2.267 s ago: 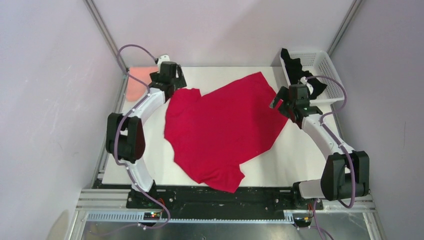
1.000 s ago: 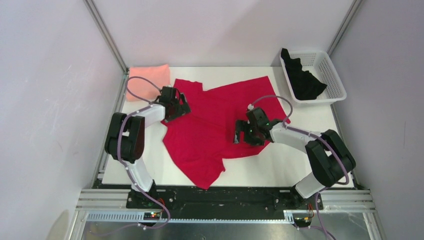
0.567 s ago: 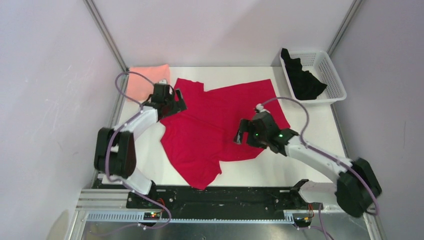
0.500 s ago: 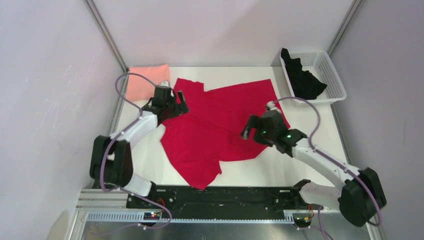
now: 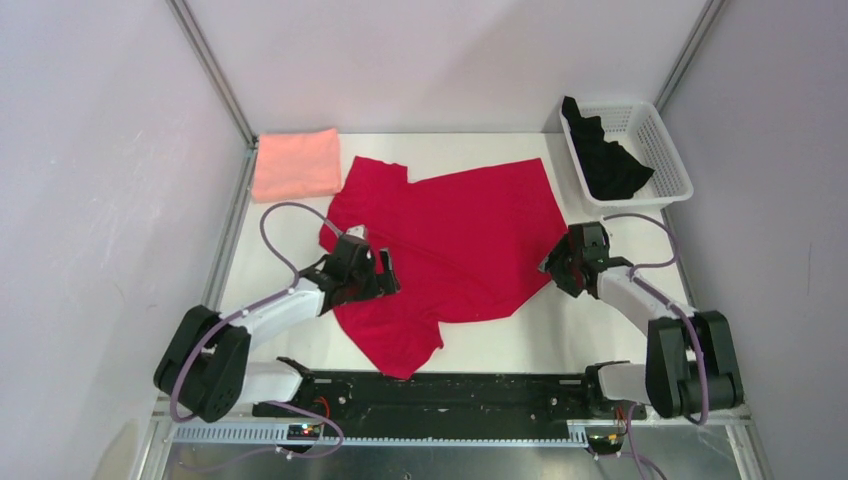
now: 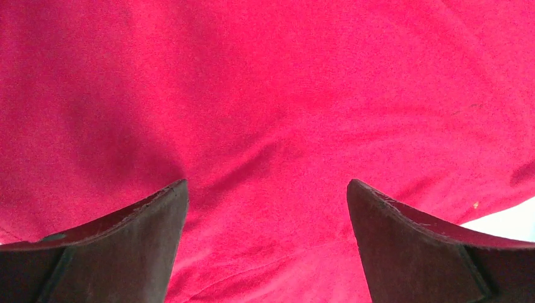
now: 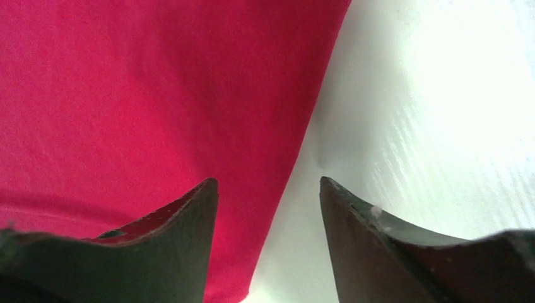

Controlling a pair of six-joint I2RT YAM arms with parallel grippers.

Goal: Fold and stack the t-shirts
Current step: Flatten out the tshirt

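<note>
Gaping empty — left claw (image 6: 266,184), right claw (image 7: 267,180) over red shirt (image 5: 455,235); basket (image 5: 664,145) apart.

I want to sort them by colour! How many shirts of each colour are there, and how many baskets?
red t-shirt: 1
salmon-pink t-shirt: 1
black t-shirt: 1
white mesh basket: 1
Total: 4

Far left: pink shirt (image 5: 296,165) fills the corner
Far right: basket (image 5: 665,150) holding black shirt (image 5: 608,168) stands by the wall
Middle: red shirt (image 5: 455,235) lies flat and low
Left and right sides: bare table (image 5: 545,335) flanks the red shirt
</note>
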